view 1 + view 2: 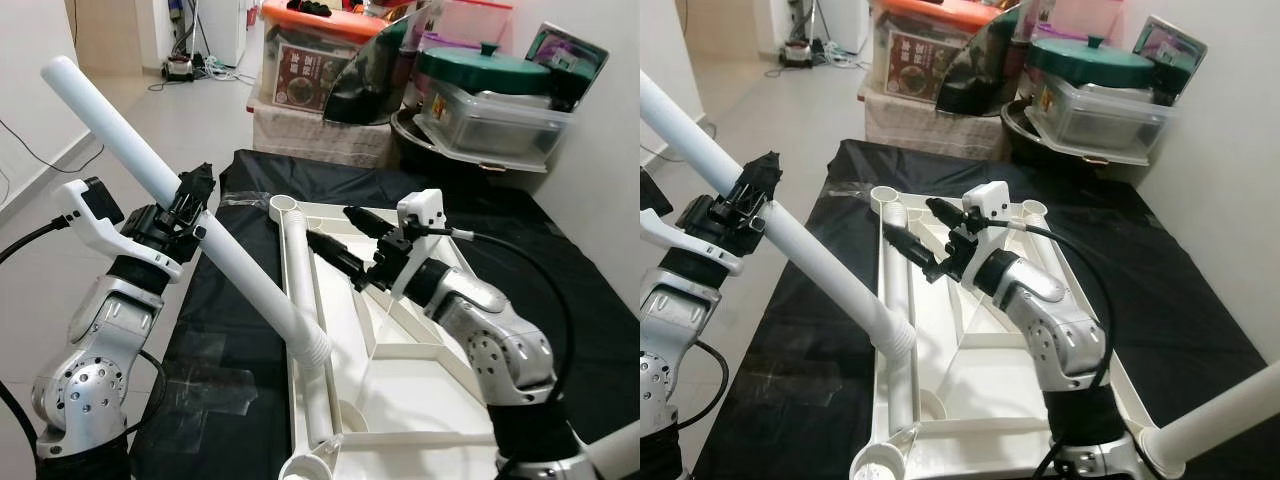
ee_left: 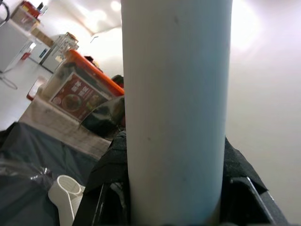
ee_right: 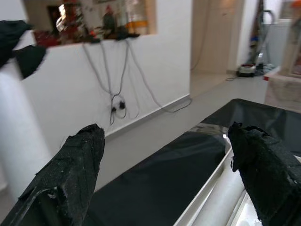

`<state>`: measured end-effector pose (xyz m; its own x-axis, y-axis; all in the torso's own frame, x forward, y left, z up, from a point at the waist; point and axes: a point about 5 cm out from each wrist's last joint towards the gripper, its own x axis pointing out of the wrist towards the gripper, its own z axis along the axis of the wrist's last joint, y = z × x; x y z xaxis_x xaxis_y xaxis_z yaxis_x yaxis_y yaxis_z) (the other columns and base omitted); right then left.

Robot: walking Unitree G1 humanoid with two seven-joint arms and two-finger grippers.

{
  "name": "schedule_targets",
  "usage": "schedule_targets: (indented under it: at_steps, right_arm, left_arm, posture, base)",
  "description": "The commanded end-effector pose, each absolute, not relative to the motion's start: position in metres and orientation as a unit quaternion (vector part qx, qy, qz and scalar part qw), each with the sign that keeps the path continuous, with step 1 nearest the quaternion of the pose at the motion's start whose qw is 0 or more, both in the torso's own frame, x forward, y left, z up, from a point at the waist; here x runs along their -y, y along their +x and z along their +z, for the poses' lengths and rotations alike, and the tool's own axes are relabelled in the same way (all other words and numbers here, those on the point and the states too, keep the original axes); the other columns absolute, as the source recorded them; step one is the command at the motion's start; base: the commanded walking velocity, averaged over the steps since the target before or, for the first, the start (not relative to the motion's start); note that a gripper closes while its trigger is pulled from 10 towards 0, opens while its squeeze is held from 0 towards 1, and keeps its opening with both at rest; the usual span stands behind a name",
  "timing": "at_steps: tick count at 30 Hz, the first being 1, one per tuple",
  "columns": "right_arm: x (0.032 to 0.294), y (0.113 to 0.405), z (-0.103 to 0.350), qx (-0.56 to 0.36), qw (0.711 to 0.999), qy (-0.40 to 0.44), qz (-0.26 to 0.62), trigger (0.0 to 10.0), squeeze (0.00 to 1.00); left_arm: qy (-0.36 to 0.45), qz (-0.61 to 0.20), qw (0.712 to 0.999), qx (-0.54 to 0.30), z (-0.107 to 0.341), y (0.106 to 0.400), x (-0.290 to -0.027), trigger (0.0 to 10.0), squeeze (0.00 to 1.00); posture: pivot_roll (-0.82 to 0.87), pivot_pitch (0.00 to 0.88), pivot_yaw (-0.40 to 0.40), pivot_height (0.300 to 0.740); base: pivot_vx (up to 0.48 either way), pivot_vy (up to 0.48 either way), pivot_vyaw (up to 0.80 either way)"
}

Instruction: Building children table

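Note:
A white children's table top [image 1: 420, 390] lies upside down on a black sheet [image 1: 230, 320]. My left gripper [image 1: 190, 215] is shut on a long white table leg [image 1: 180, 200], held at a slant with its ribbed lower end [image 1: 310, 350] resting against the table's left side tube [image 1: 300, 290]. In the left wrist view the leg [image 2: 176, 108] stands close between the fingers. My right gripper [image 1: 345, 245] hovers open above the table's far part, fingertips [image 3: 77, 160] wide apart with nothing between them. Another white leg [image 1: 1220, 415] pokes in at the lower right.
Sockets sit at the table's corners [image 1: 288, 207], [image 1: 1035, 210]. Behind the sheet stand stacked storage boxes [image 1: 310, 70], a green-lidded pot [image 1: 485, 70] and clear tubs [image 1: 500, 120]. Bare tiled floor [image 1: 170, 120] lies to the left, with cables along the wall [image 1: 30, 150].

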<state>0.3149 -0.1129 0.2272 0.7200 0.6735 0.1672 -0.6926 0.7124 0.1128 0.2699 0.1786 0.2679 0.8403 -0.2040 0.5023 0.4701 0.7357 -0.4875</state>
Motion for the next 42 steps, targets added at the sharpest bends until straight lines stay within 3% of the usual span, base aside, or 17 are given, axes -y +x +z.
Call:
schedule_targets:
  at_steps: [1,11,24,33,42]
  right_arm:
    - [0.119,0.316,0.224,0.053,0.932,0.089,0.348,10.0,0.00]
    - [0.119,0.316,0.229,0.067,0.934,0.090,0.340,10.0,0.00]
    - [0.119,0.317,0.233,0.077,0.937,0.090,0.329,10.0,0.00]
    - [0.126,0.317,0.246,0.099,0.935,0.096,0.327,10.0,0.00]
    - [0.137,0.312,0.262,0.089,0.914,0.096,0.385,10.0,0.00]
  left_arm:
    - [-0.296,-0.193,0.909,0.222,0.274,0.269,-0.175,10.0,0.00]
    - [-0.321,-0.215,0.891,0.236,0.283,0.269,-0.173,10.0,0.00]
    - [-0.324,-0.218,0.889,0.238,0.283,0.266,-0.173,10.0,0.00]
    - [-0.326,-0.211,0.885,0.259,0.288,0.263,-0.178,10.0,0.00]
    - [-0.327,-0.221,0.885,0.248,0.286,0.265,-0.177,10.0,0.00]
  posture:
    - [0.09,0.000,-0.133,0.740]
    - [0.08,0.000,-0.132,0.740]
    - [0.08,0.000,-0.136,0.740]
    - [0.08,0.000,-0.130,0.740]
    - [0.07,0.000,-0.126,0.740]
  base:
    - [0.000,0.000,0.00]
    - [-0.302,0.000,0.00]
    - [-0.423,0.000,0.00]
    - [0.000,0.000,0.00]
    - [0.000,0.000,0.00]
